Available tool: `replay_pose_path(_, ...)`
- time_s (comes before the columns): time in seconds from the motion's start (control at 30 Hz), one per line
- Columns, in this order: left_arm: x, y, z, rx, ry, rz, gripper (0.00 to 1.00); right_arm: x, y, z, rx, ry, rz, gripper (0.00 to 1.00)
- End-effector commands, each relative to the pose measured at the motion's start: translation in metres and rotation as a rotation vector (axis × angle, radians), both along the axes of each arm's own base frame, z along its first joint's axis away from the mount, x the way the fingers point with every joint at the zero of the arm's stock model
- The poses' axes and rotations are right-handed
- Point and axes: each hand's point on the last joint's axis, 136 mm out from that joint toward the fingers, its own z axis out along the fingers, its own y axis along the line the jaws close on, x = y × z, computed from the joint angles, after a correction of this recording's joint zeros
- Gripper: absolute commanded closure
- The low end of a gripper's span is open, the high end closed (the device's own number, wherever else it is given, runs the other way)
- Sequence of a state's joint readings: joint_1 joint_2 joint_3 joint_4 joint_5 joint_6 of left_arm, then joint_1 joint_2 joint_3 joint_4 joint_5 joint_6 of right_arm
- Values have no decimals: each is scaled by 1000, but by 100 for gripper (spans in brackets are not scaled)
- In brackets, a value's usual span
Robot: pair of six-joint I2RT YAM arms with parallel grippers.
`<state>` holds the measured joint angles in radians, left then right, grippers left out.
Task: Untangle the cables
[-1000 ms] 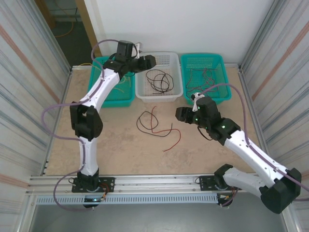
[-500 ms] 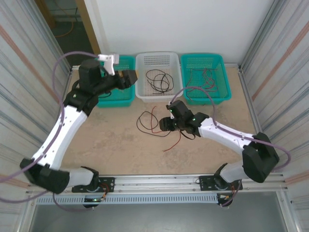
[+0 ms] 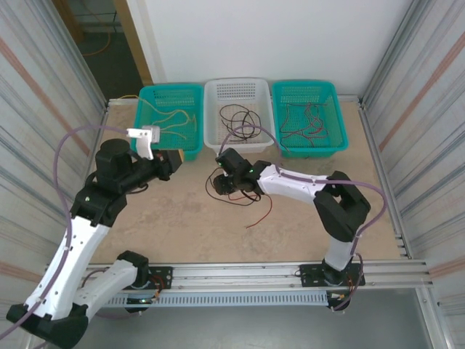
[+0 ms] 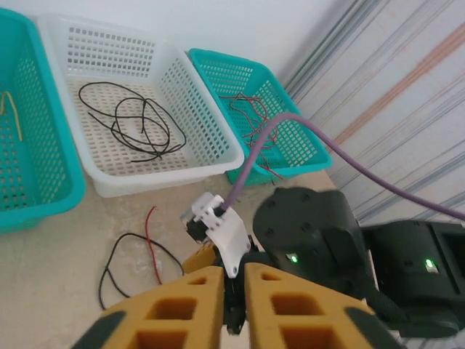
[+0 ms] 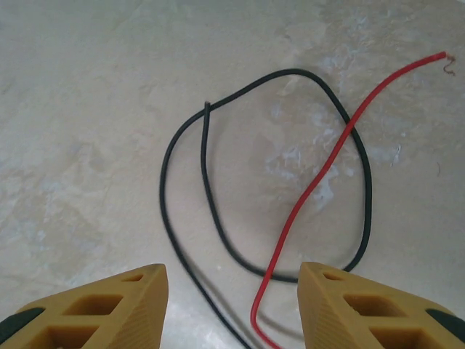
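A black cable [image 5: 163,182] lies in a loose loop on the table, and a red cable [image 5: 312,185] crosses over it. From above, the black loop [image 3: 209,189] and the red tail [image 3: 263,211] lie at mid-table. My right gripper [image 5: 231,282] hangs open just above them, its fingers straddling both cables without touching. My left gripper [image 3: 171,161] hovers to the left of the tangle. Its yellow fingers [image 4: 196,291] are shut with nothing between them, pointing at the right arm's wrist [image 4: 305,233].
Three baskets stand along the back wall. The left teal basket [image 3: 145,98] holds tan cables, the white basket [image 3: 240,81] black ones, and the right teal basket [image 3: 305,83] reddish ones. Corrugated walls close both sides.
The left arm swung back from the baskets to the left of the tangle, and its gripper shut. The right gripper moved left over the black and red cables, its jaws narrowing a little.
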<state>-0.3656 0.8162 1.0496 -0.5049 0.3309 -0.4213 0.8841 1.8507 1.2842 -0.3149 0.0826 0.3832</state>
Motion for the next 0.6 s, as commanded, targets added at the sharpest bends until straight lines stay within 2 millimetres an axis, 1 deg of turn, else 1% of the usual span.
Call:
replay_pose_path(0.0, -4, 9, -15, 29, 37, 32, 100, 13, 22, -3, -22, -34, 44, 51)
replay_pose_path(0.17, -9, 14, -21, 17, 41, 57, 100, 36, 28, -24, -64, -49, -8, 53)
replay_pose_path(0.23, -10, 15, -26, 21, 54, 65, 100, 41, 32, -31, -64, -32, -13, 55)
replay_pose_path(0.3, -12, 17, -29, 21, 62, 73, 100, 43, 35, -40, -73, -20, -8, 57)
replay_pose_path(0.4, -15, 21, -27, 28, 51, 83, 100, 43, 38, -52, -87, -5, 0, 59)
replay_pose_path(0.47, -16, 23, -26, 34, 44, 91, 100, 43, 38, -58, -100, 0, -1, 60)
replay_pose_path(0.57, -18, 25, -26, 37, 39, 95, 100, 41, 38, -66, -115, 8, 3, 64)
